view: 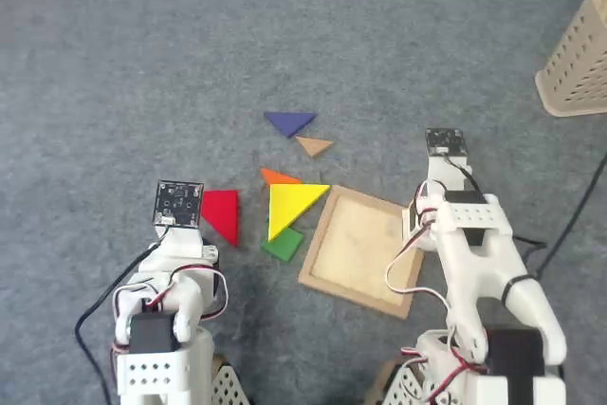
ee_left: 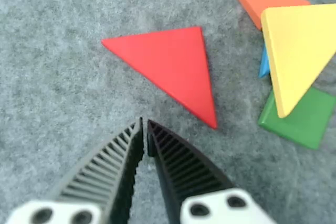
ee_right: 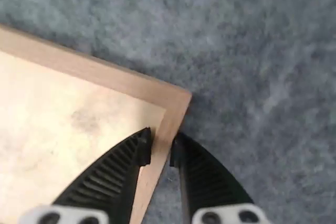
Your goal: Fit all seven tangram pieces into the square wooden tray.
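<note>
While R gripper [ee_right: 161,142] clamps tray [view: 318,234] rim corner | L gripper [ee_left: 144,124] pinched shut by red triangle [ee_left: 173,72] | tangram pcs [view: 294,206] on carpet [view: 142,92]

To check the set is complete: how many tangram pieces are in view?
7. Dark blue triangle and tan triangle farthest out; orange triangle, yellow triangle and green piece beside the square wooden tray; red triangle left of them; light blue piece, mostly hidden under the yellow.
</note>
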### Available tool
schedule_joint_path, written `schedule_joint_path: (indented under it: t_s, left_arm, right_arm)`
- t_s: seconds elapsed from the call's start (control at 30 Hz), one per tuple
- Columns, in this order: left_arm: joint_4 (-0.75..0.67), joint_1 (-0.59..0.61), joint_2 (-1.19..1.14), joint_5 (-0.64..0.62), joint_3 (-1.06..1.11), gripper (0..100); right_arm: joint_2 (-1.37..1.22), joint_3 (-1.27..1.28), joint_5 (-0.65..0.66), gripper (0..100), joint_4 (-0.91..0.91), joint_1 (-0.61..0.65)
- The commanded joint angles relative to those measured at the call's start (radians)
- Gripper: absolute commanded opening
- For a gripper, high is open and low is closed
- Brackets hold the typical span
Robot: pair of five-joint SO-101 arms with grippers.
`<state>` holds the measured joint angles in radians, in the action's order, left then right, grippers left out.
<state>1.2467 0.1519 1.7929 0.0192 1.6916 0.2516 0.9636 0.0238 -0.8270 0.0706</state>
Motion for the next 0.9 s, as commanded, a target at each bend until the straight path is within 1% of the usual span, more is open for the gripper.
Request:
schedule_joint_path:
  t_s: [0.0,0.27,0.53,0.67,0.87]
  left_arm:
    - [0.003,0.003,0.006,-0.006,-0.005,1]
    - [0.003,0.003,0.006,-0.006,-0.005,1]
    - [0.003,0.003,0.006,-0.006,-0.005,1]
    - [0.003,0.003,0.006,-0.006,-0.005,1]
    - [0.003,0.003,0.006,-0.006,-0.005,1]
  right_arm:
    - [-0.010,-0.133,0.092,0.8,0.045,-0.031]
    - [-0.028,-0.344,0.098,0.7,0.036,-0.042]
    - [-0.297,-0.454,0.097,0.9,0.045,-0.051]
    - [-0.334,-0.477,0.098,1.3,0.035,-0.070]
    - [-0.335,-0.476,0.114,15.8,-0.039,-0.021]
